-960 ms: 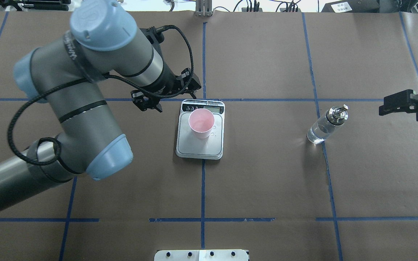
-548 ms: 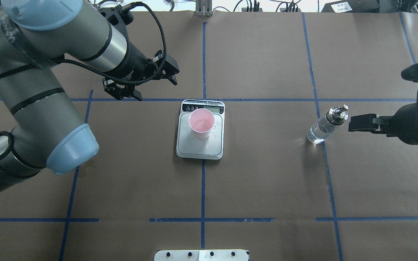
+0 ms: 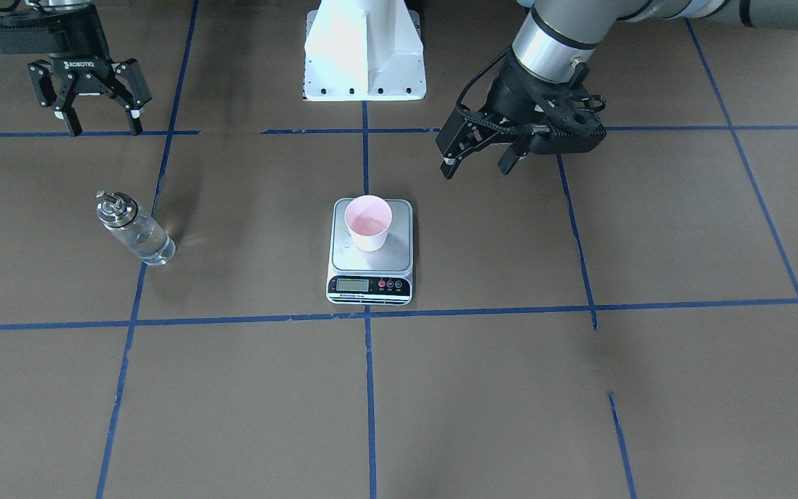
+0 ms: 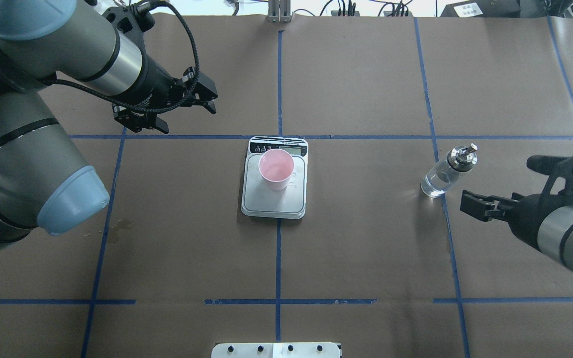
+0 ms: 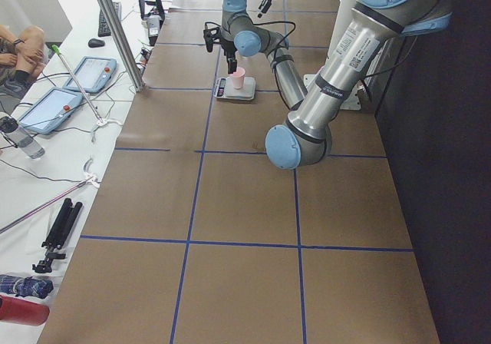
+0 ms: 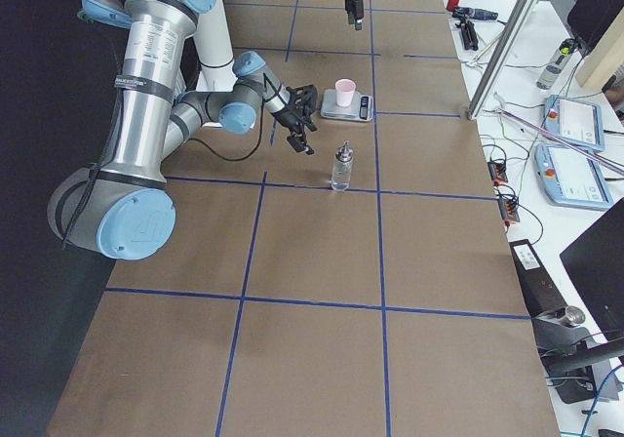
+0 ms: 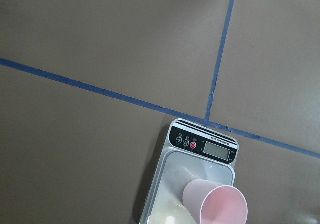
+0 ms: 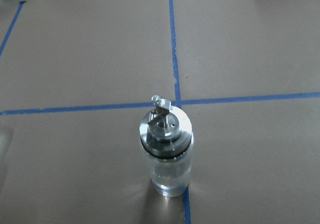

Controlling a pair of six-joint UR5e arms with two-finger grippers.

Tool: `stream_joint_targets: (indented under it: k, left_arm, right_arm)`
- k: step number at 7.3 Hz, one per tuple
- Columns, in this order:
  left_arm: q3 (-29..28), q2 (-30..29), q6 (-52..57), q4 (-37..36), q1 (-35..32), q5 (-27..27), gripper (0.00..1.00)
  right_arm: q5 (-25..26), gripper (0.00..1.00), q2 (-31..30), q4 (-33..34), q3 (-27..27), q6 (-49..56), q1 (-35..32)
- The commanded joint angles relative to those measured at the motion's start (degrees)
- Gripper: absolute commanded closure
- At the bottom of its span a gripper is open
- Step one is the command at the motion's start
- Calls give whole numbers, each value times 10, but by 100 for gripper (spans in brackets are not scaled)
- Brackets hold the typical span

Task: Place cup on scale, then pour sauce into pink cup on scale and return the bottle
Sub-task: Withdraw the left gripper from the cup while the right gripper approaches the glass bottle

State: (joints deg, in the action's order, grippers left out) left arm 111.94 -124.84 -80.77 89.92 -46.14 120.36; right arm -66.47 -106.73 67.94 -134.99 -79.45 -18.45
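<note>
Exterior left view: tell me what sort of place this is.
Probably a robotics lab test bench: the left arm stands at a paper-covered table gridded with blue tape, and teach pendants lie on the white side bench.

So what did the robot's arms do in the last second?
The left gripper, open, pulled back from the scale toward the robot's left. The right gripper, open, swung in near the bottle without touching it. The cup, scale and bottle stayed put.
</note>
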Motion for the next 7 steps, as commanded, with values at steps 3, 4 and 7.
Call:
stream_joint_targets:
  k: [3,4,7]
  left_arm:
    - [-1,23,45,2,-12,1,0]
    - [-1,23,45,2,-12,0,0]
    - [0,35,62,1,-13,-5,0]
  right_arm:
    - [288,0,-2,-258,209,-39,134]
    - [302,0,-1,-260,215,-13,134]
    - [336,0,10,-260,239,-9,136]
